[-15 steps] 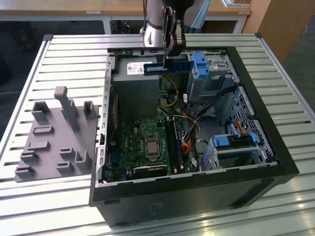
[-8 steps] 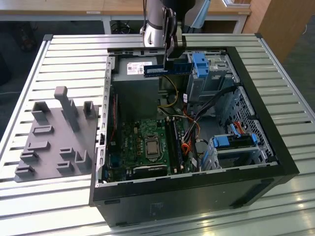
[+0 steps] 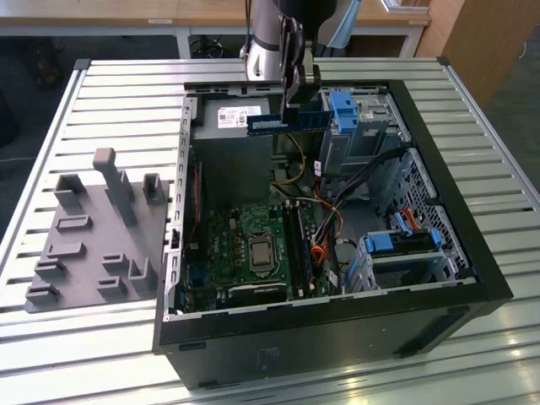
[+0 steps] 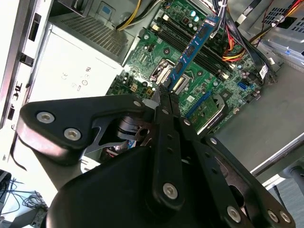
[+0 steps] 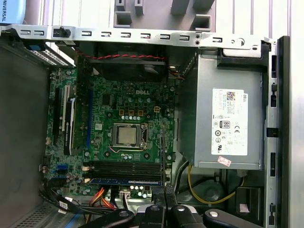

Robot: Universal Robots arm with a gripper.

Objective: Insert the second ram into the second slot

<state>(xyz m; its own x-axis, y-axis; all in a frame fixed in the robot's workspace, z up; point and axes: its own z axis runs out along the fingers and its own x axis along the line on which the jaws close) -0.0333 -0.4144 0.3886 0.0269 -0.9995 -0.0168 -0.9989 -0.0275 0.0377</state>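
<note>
ram [image 3: 274,124] gripped over the open case [image 3: 295,354]

from the exterior view: psu [image 3: 240,118] just below it at the case's 12 o'clock, blue latch [image 3: 344,110] at 1, cables [image 3: 363,173] strung across the middle, grey fixture [image 3: 93,236] outside at 9. the gripper [image 3: 295,106] covers the ram's upper edge, clamped on it. thin blue stick, level, in the air, well apart from the slots [image 3: 297,245].

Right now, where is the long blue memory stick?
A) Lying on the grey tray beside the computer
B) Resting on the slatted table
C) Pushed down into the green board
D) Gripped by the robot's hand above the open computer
D: in the exterior view the hand is shut on the second ram, holding it in the air over the open computer case, clear of the motherboard.
</note>
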